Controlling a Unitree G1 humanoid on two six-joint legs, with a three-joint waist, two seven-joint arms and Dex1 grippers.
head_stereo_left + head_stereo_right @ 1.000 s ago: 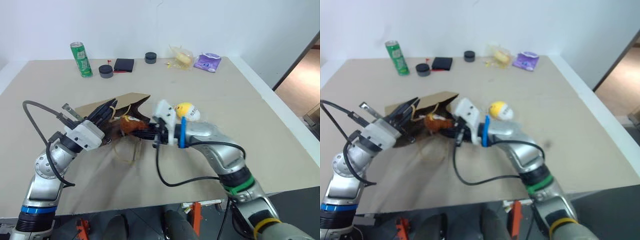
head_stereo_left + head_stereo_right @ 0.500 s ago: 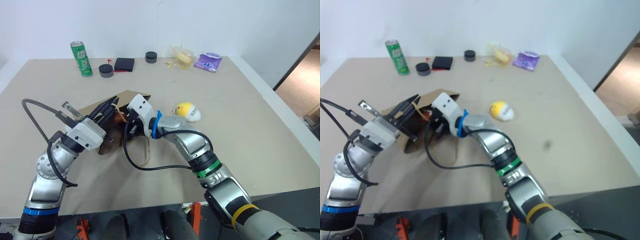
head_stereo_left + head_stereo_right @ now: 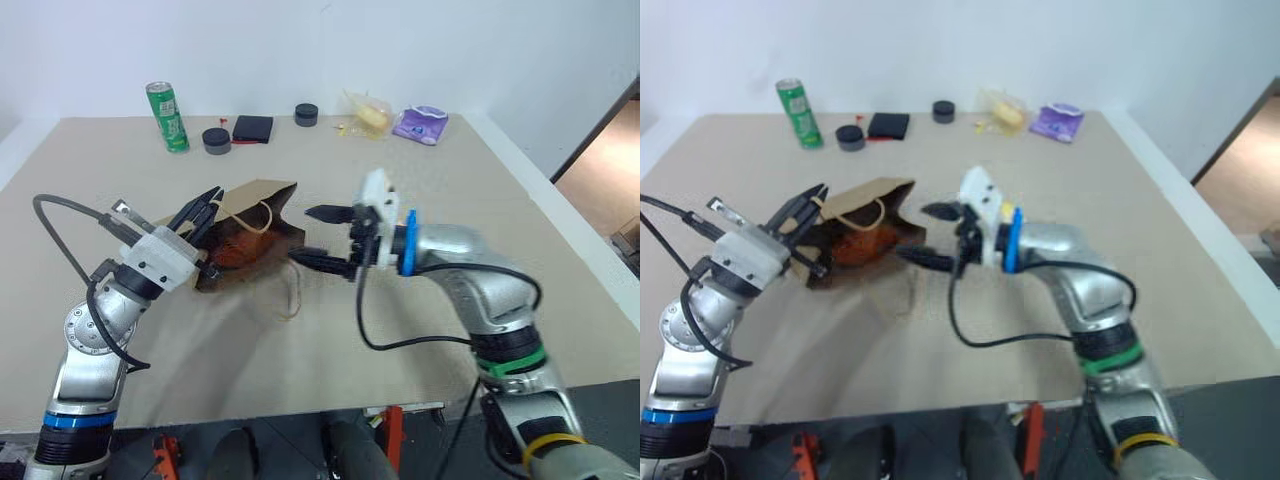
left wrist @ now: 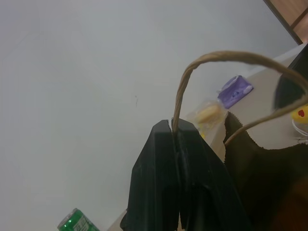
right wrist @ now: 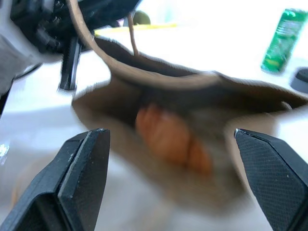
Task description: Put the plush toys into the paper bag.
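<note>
I judge the brown kraft paper bag (image 3: 245,225), held up with the left gripper (image 4: 175,137) pinching its loop handle (image 4: 231,57), light and easily creased, the brown monkey (image 5: 171,137) inside it soft, while my right gripper (image 3: 322,238) stands spread at its mouth.

Monkey (image 5: 171,137) blurred, half-hidden in bag (image 3: 255,205)

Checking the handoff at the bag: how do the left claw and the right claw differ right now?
The left claw is shut on a loop handle of the paper bag; the right claw is wide open and holds nothing. The left grips the bag; the right is apart from it, facing its mouth. Both have black fingers.
</note>
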